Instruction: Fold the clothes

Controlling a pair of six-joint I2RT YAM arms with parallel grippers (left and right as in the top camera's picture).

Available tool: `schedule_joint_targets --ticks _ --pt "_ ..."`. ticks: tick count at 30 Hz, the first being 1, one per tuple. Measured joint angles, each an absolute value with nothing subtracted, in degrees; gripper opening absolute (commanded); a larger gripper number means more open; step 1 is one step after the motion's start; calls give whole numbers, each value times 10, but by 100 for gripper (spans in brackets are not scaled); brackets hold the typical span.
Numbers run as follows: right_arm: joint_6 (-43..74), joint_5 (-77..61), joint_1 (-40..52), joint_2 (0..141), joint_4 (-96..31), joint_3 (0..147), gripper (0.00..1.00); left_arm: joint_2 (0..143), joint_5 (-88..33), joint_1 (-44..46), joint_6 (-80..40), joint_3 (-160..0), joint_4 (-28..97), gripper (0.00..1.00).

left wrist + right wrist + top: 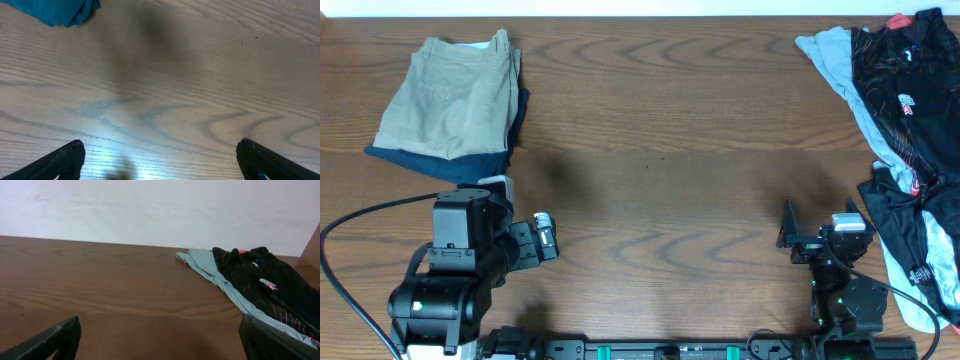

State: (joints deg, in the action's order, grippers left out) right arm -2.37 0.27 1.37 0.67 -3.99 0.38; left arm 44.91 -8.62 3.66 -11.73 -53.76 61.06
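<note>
The khaki-beige shorts (455, 90) lie folded in a compact stack at the table's far left, on top of a dark navy garment (440, 162). In the left wrist view a corner of that blue garment (60, 10) shows at the top left. My left gripper (542, 240) hovers near the front edge, below and right of the stack. It is open (160, 145), with only bare wood between its fingers. My right gripper (820, 225) sits near the front right, also open (160, 322) and holding nothing.
A loose pile lies along the table's right side: a black garment with red marks (905, 80) (260, 275) over a pale blue-grey one (840, 60) (210, 267). A white wall rises behind the far edge. Brown wooden tabletop (660, 150) spans the middle.
</note>
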Motion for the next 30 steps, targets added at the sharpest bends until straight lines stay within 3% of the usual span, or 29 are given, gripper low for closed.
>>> schedule_joint_targets --ticks 14,22,30 --pt "-24 3 14 7 -40 4 99 414 -86 37 -117 -538 611 98" --pt "-24 5 14 7 -40 4 99 273 -37 37 -117 -520 614 98" --pt "-24 8 14 7 -40 4 99 114 -4 37 -115 -368 544 98"
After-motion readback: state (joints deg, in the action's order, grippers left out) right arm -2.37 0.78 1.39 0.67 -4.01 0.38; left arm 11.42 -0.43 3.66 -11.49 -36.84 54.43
